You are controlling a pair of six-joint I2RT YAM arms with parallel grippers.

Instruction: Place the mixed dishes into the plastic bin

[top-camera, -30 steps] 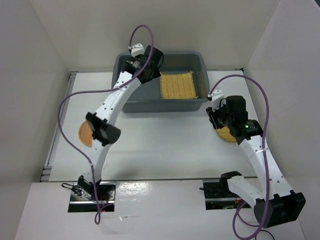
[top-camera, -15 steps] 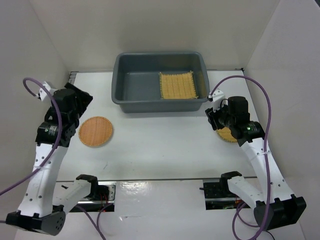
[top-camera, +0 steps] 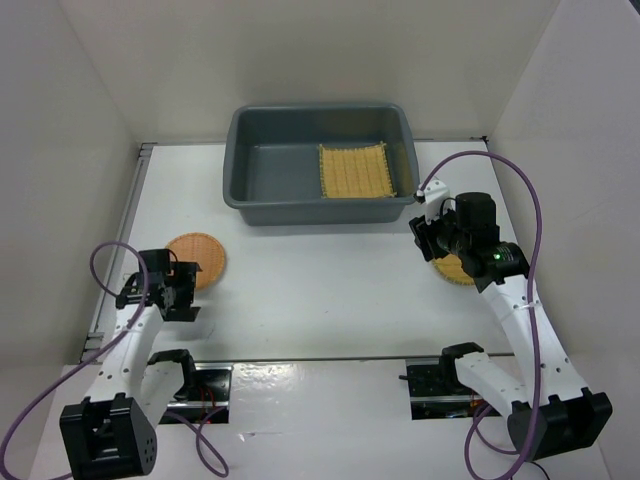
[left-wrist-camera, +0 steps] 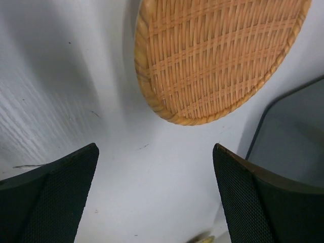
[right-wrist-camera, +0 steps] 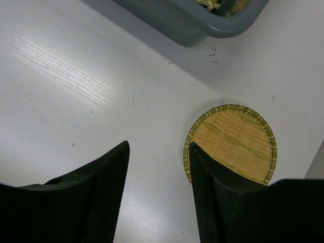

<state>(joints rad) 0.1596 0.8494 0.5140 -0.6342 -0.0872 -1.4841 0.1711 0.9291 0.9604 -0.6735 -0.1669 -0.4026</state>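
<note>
While the mat (top-camera: 353, 171) lies in the bin (top-camera: 238, 170), the left gripper (left-wrist-camera: 155, 149) gapes empty by the orange disc (left-wrist-camera: 212, 55), and the right gripper (right-wrist-camera: 159, 146) stands parted, empty, beside the pale disc (right-wrist-camera: 234, 144).

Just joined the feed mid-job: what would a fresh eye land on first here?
The dark grey plastic bin at the far middle of the table, with the square yellow mat flat in its right half. Two woven rounds lie outside it on the table: the orange-brown disc at left, ahead of the open left gripper, and the paler yellow disc at right, by the open right gripper.
</note>
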